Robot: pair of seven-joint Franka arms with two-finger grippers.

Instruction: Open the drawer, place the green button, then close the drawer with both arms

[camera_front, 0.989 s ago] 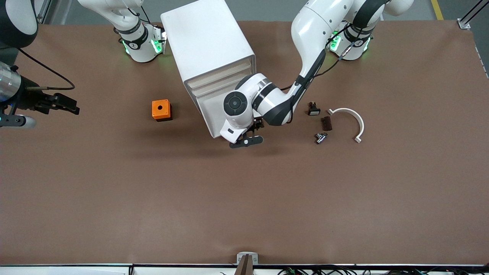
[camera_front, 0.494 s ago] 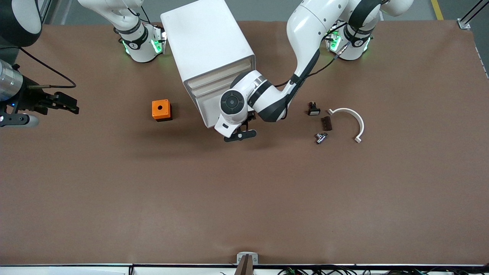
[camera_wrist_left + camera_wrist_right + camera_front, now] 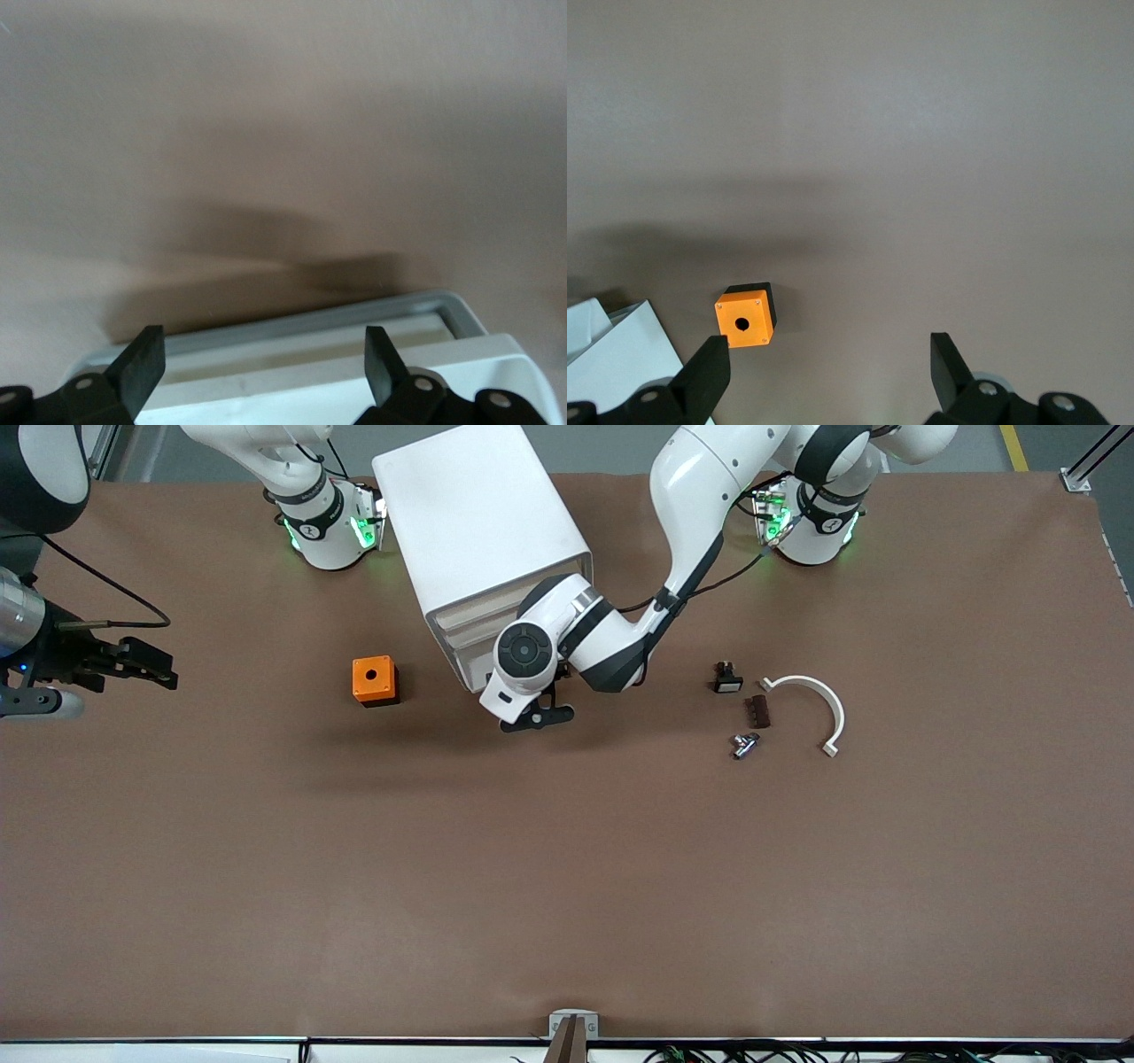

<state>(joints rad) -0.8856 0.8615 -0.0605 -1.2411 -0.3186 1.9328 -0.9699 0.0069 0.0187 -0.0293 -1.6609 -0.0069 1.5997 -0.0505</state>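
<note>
The drawer sits low in the cabinet front, seemingly shut. My left hand, fingers spread and empty, hovers just before it; I judge opening comes next, hooking its lip. The button lies on the tabletop, well apart toward the left arm's end. My right hand waits, open, empty.

No legible text, label, brand, number or sign was found on any object, on the arms or on the surface in these views.
</note>
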